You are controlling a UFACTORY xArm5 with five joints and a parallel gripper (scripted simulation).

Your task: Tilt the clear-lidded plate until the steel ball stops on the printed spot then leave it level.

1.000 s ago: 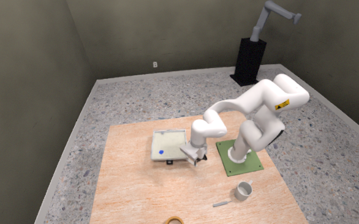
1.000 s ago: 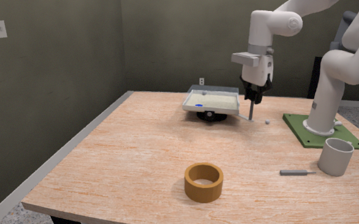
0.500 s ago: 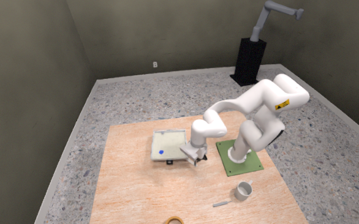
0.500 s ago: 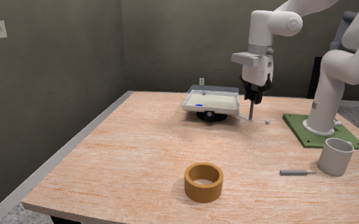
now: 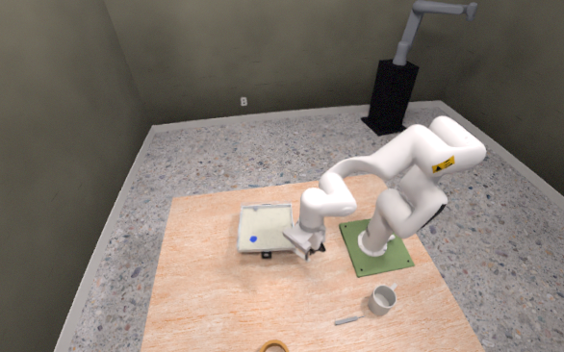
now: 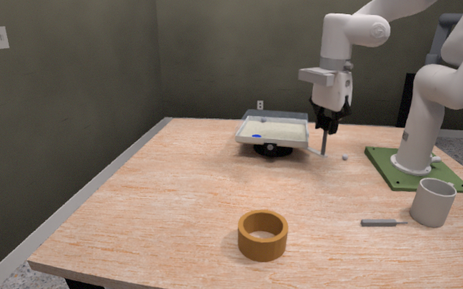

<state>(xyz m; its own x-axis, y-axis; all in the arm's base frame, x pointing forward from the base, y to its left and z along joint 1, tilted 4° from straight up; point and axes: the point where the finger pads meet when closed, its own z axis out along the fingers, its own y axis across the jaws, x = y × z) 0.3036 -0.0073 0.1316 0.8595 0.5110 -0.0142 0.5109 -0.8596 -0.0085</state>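
Observation:
The clear-lidded plate (image 5: 266,227) sits on a dark pivot base (image 6: 272,149) near the middle of the table. It looks close to level. A blue printed spot (image 5: 253,238) lies near its front left corner and also shows in the exterior view (image 6: 256,136). The small steel ball (image 6: 264,119) rests at the far edge of the plate, well away from the spot. A thin upright handle post (image 6: 324,143) stands on an arm at the plate's front right corner. My gripper (image 6: 327,128) points down over it and is shut on the post's top; it also shows in the top view (image 5: 312,250).
A small grey ball (image 6: 344,157) lies loose on the table, right of the post and apart from it. A grey mug (image 6: 433,201), a grey tool (image 6: 382,223) and a brown ring (image 6: 262,234) lie nearer the front. My green base plate (image 5: 375,246) is on the right.

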